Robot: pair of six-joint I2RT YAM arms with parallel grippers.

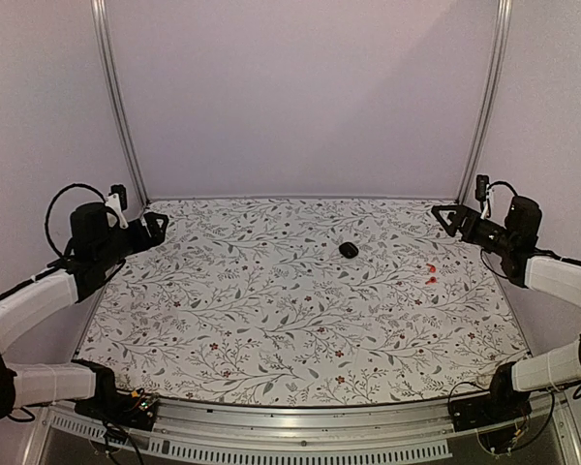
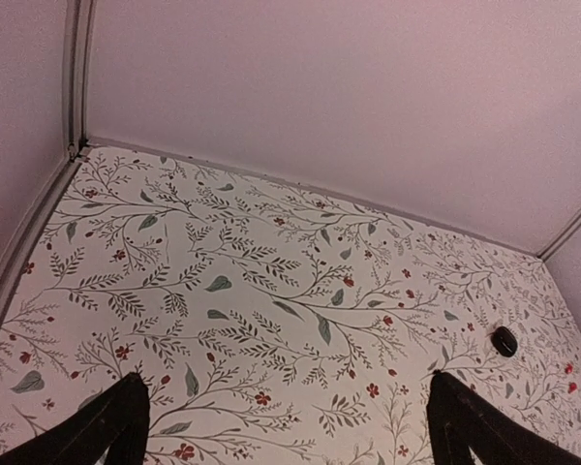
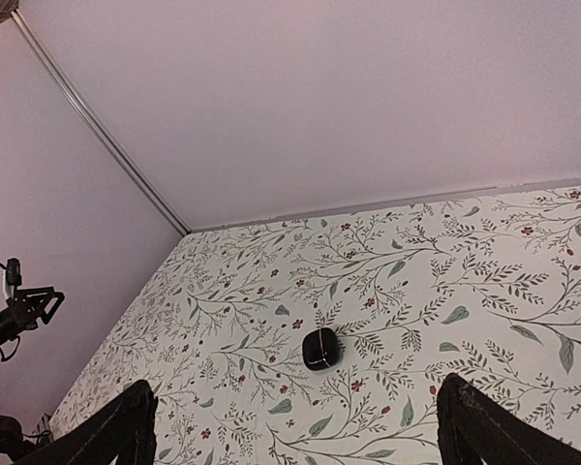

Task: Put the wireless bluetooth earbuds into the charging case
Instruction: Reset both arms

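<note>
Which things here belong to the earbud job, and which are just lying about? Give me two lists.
For the job:
- charging case, black, mid-table
- two small red pieces to its right, probably the earbuds, too small to be sure

Just there:
- floral table cover

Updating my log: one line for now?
left gripper open | right gripper open | glossy black rounded charging case untouched | two small red earbuds loose on floral table

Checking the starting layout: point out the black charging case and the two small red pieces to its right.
charging case (image 1: 349,250), top external view, middle of its black top.
upper red piece (image 1: 430,268), top external view, its centre.
lower red piece (image 1: 433,280), top external view, its centre.
</note>
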